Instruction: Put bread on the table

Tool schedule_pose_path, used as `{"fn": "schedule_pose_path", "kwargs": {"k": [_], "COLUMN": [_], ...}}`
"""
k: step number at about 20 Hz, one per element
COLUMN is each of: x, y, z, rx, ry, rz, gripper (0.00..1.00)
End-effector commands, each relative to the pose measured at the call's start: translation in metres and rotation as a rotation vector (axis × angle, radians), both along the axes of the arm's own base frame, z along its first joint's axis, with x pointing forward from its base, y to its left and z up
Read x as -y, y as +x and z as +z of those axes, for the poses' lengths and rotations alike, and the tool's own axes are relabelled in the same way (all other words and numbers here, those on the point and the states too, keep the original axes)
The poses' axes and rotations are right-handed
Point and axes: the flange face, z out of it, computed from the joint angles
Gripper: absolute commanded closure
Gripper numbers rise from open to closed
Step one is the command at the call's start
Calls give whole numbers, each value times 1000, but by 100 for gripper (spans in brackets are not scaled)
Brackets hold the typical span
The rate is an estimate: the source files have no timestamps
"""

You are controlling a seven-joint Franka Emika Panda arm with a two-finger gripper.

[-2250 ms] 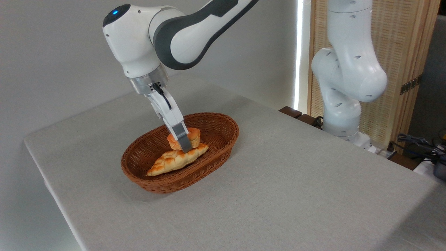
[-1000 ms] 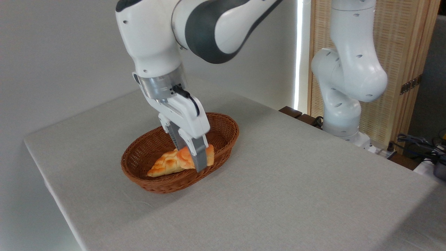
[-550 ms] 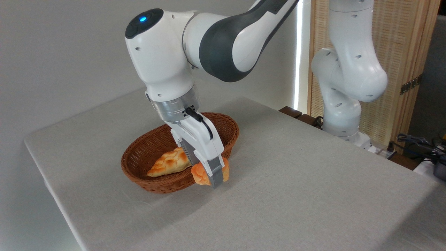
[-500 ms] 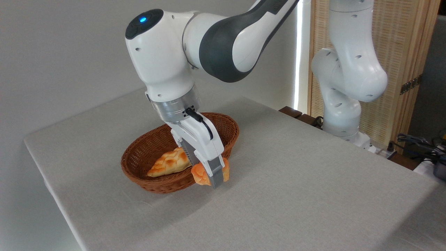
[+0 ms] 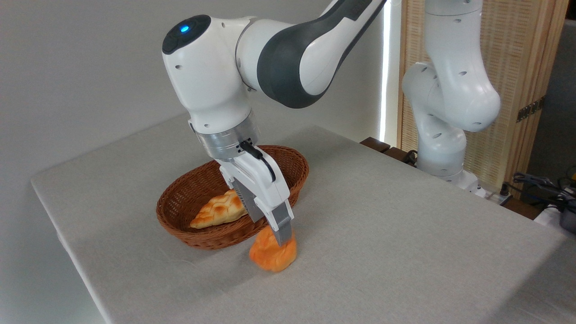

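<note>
One lobed orange bread [image 5: 272, 256], blurred, beneath the gripper [image 5: 281, 238], grip state unclear, beside woven basket [image 5: 189, 231].

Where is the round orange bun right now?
The bun is outside the wicker basket, just past its near right rim, low over the table beneath the claw.

Small round orange-golden bread [image 5: 272, 256] with a lobed top, slightly blurred, just under the tips of my gripper [image 5: 282, 239], down at the table [image 5: 382, 234], a broad light grey cloth surface spreading below my gripper
</note>
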Motion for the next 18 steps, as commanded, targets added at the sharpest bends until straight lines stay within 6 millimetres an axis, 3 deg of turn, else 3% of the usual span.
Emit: {"fn": "schedule_pose_path", "kwargs": {"k": [1, 4, 7, 9, 11, 14, 18], "x": [-1, 2, 14, 35, 48, 51, 47], "y": [-2, -2, -7, -14, -25, -32, -28], "z": [1, 11, 52, 87, 107, 122, 122], "rx": [-6, 11, 90, 156, 178, 173, 174], "ry": [7, 3, -15, -26, -33, -15, -3], "rz": [-18, -19, -48, -82, -91, -69, 73], "gripper": [0, 0, 0, 0, 0, 0, 0]}}
